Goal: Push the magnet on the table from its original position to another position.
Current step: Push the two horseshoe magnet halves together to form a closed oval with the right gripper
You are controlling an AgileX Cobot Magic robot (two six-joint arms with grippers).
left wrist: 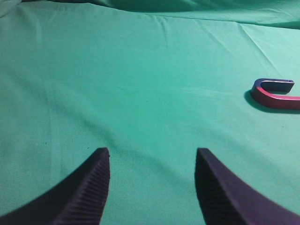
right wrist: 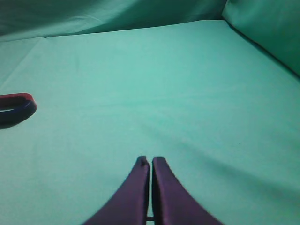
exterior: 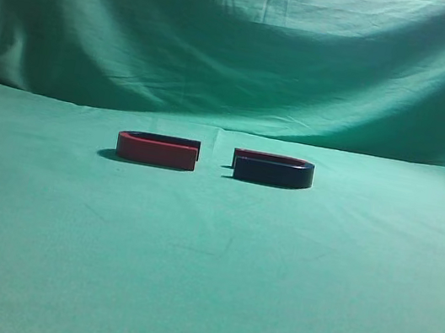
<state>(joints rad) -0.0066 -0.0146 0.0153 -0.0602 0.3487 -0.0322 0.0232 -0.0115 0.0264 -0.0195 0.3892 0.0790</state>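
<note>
Two horseshoe magnets lie flat on the green cloth with their open ends facing each other across a small gap. The left magnet [exterior: 157, 150] shows its red side and also appears in the left wrist view [left wrist: 276, 94] at the right edge. The right magnet [exterior: 273, 170] shows its dark blue side and appears in the right wrist view [right wrist: 15, 108] at the left edge. My left gripper [left wrist: 152, 157] is open and empty, well short of its magnet. My right gripper [right wrist: 150, 161] is shut and empty, well away from its magnet. Neither gripper shows in the exterior view.
A green cloth [exterior: 203, 283] covers the table and rises as a draped backdrop [exterior: 243, 42] behind the magnets. A raised fold of cloth [right wrist: 267, 33] stands at the far right in the right wrist view.
</note>
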